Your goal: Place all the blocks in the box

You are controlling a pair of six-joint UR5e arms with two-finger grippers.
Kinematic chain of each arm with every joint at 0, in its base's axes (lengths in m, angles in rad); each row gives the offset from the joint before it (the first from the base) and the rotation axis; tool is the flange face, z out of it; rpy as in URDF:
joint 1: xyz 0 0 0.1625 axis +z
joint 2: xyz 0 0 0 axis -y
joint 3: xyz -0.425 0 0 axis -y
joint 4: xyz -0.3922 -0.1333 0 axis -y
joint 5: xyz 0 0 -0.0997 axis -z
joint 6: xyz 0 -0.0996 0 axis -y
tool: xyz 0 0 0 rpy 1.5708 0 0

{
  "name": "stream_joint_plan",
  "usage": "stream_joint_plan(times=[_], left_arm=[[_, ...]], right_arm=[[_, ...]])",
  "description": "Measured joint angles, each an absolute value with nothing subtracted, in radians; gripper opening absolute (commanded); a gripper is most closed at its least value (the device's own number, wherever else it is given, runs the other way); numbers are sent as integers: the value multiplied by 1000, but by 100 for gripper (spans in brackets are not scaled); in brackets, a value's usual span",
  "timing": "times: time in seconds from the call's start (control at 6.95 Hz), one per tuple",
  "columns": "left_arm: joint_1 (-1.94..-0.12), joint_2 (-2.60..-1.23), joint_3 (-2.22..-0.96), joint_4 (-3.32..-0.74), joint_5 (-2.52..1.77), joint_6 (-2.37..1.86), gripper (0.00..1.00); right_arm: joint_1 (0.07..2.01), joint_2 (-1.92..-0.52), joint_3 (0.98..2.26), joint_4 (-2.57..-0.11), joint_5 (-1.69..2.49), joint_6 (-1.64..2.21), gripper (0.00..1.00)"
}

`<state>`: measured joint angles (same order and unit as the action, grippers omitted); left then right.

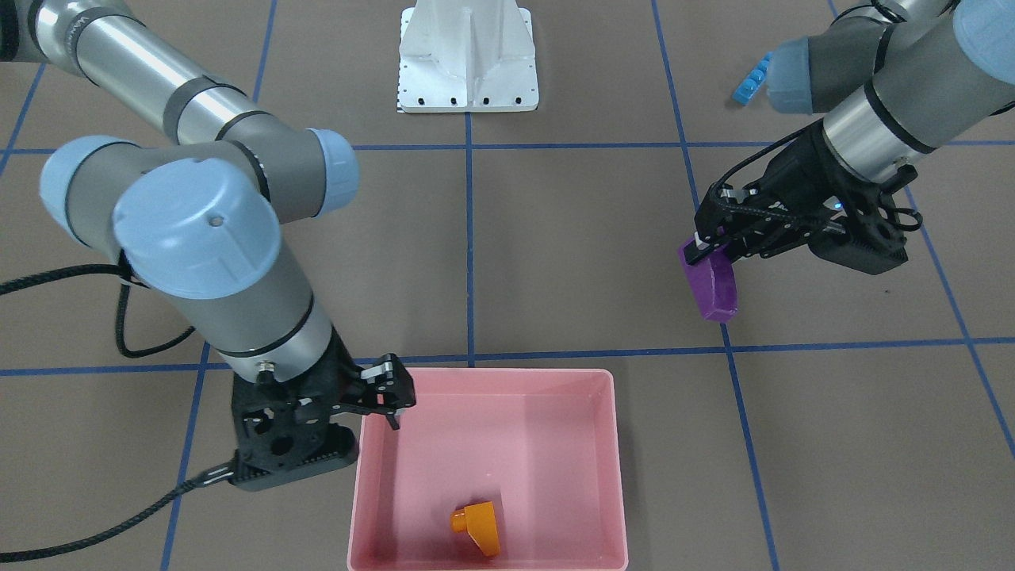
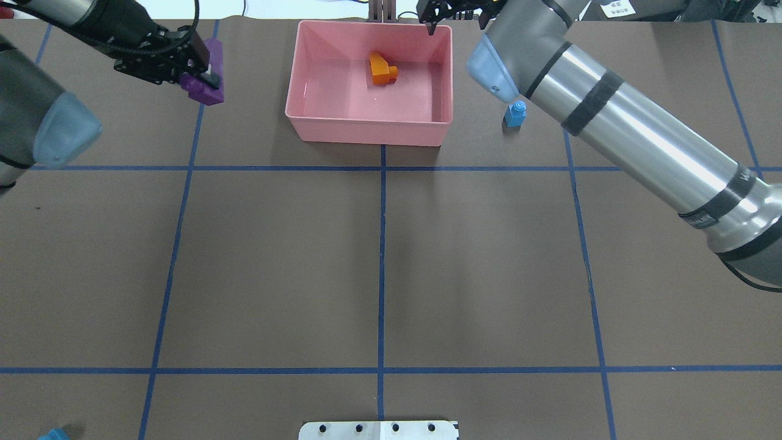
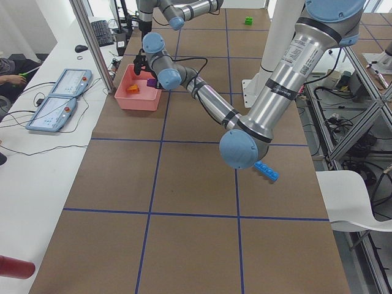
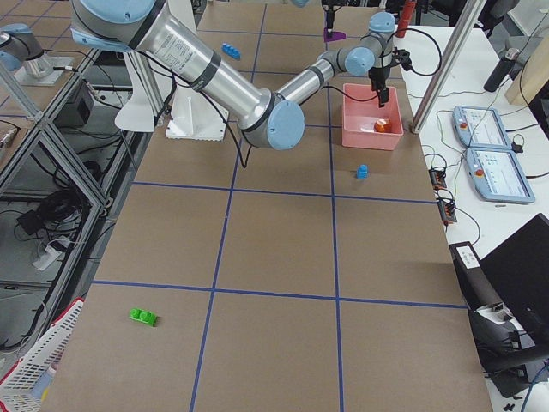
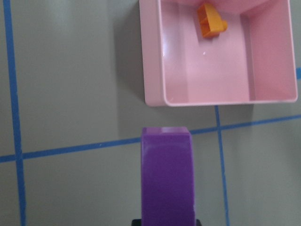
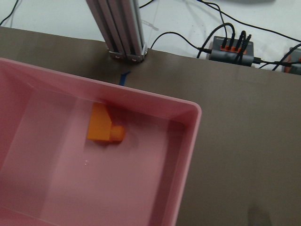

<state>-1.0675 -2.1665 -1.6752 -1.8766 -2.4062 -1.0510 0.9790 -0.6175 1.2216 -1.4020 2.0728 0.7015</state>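
Observation:
My left gripper (image 1: pixel 702 250) is shut on the purple sloped brick (image 1: pixel 711 287) and holds it above the table, off to the side of the pink box (image 1: pixel 615 476). The left wrist view shows the brick (image 5: pixel 168 179) short of the box's corner (image 5: pixel 150 56). The orange sloped brick (image 2: pixel 382 68) lies inside the box (image 2: pixel 366 131). My right gripper (image 2: pixel 455 18) is open and empty over the box's far right corner. The tiny blue brick (image 2: pixel 515 114) stands on the table just right of the box. The long blue brick (image 1: pixel 752 83) lies near my left arm.
The green brick (image 4: pixel 143 318) lies far off at the table's right end. The white robot base (image 1: pixel 468 55) stands at the table's near middle edge. A metal post (image 6: pixel 124 33) and cables (image 6: pixel 230 44) are beyond the box.

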Motion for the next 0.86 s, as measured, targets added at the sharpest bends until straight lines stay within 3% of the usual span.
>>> stream_joint_plan(times=[0.86], left_arm=[[-868,-2590,-1122,-2118,-1997,-1306,0]], right_arm=[[1006,-820,1259,-1326,2073,537,98]])
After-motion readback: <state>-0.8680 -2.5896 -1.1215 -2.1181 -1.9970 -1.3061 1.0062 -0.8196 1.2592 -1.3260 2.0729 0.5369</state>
